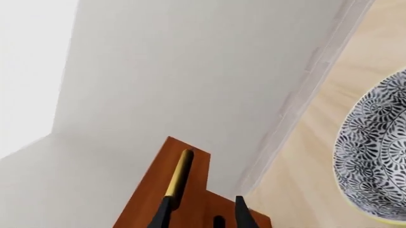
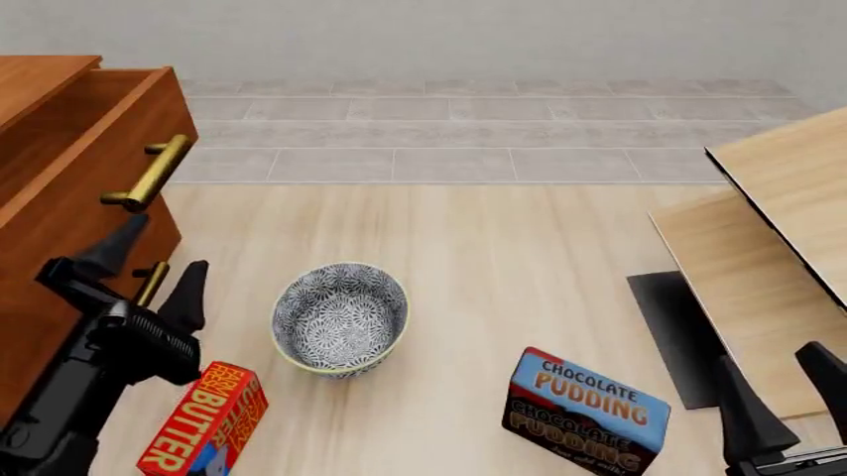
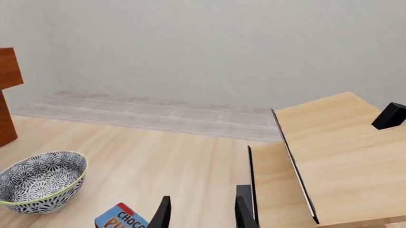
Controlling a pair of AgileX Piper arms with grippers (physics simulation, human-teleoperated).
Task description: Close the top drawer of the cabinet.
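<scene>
Left wrist view: left pincer (image 1: 204,213), fingers apart, empty; top drawer (image 1: 190,190) just ahead, its brass handle (image 1: 179,173) running lengthwise away beside one finger; patterned bowl (image 1: 374,156) off to the side.

Front view: cabinet (image 2: 40,228) beyond the left pincer (image 2: 157,268); top drawer (image 2: 99,164) stood pulled out, handle (image 2: 149,174) slanting. Only here: butter box (image 2: 205,421); also chocolate pudding box (image 2: 586,412), the bowl (image 2: 340,319) between pincers.

Right wrist view: right pincer (image 3: 201,211), fingers apart, holding nothing; pale table (image 3: 159,156) ahead; light-wood boards (image 3: 336,152) alongside.
</scene>
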